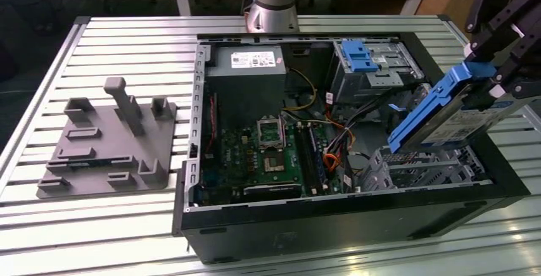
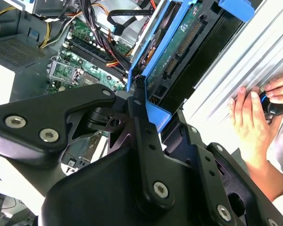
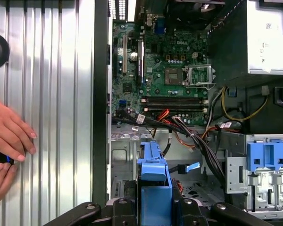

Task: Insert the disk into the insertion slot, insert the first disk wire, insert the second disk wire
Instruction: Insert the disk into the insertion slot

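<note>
Right now my gripper (image 1: 498, 81) is clenched on the disk (image 1: 448, 121), which hangs tilted just above the insertion slot (image 1: 422, 168). Doing this well, I judge, means squaring its blue carrier with the slot's mouth and keeping clear of the cables (image 1: 336, 142) beside it.

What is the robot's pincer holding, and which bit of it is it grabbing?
The pincer holds the flat rectangular silver hard drive with its bright blue plastic frame, gripped by the frame's raised end, tilted above the low perforated silver metal cage.
</note>
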